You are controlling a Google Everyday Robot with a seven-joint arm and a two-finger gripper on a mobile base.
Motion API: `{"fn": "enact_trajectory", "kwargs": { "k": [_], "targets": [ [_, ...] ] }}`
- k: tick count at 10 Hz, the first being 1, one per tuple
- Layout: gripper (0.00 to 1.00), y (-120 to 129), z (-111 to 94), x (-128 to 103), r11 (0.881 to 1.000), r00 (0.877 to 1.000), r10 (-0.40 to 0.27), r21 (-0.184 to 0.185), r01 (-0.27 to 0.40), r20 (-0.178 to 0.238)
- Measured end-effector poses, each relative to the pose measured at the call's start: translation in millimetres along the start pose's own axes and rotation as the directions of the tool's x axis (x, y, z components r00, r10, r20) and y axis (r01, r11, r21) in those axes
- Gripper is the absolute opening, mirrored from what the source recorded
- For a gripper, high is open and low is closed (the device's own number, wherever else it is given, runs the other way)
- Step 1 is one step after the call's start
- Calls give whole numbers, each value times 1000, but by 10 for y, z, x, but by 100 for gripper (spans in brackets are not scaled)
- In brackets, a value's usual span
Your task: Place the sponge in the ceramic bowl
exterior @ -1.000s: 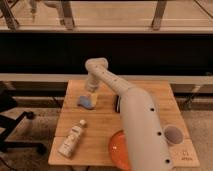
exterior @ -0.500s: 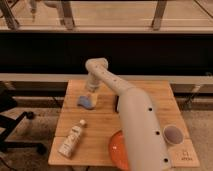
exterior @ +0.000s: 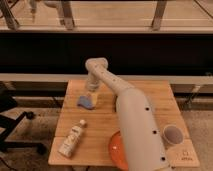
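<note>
The light-blue sponge [exterior: 84, 102] lies flat on the wooden table [exterior: 145, 102], towards its back left. My gripper [exterior: 92, 96] points down at the sponge's right edge, at the end of the pale arm that reaches in from the lower right. It is open, and the sponge rests on the table with nothing lifting it. The orange-red ceramic bowl [exterior: 116, 149] sits at the table's front edge. The arm's thick forearm covers its right half.
A pale bottle [exterior: 71, 138] lies on its side at the front left of the table. A small whitish cup [exterior: 171, 134] stands at the front right. A dark chair base [exterior: 17, 125] is on the floor to the left, and a dark counter runs behind the table.
</note>
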Motion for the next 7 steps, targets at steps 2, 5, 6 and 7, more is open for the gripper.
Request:
{"fn": "enact_trajectory", "kwargs": {
  "k": [2, 5, 6, 7],
  "targets": [
    [80, 0, 17, 26, 1000, 1000, 4, -6, -4, 1],
    [80, 6, 27, 55, 1000, 1000, 9, -14, -9, 1],
    [80, 2, 27, 54, 1000, 1000, 10, -17, -10, 3],
    [80, 1, 28, 66, 1000, 1000, 13, -20, -13, 4]
  ]
}}
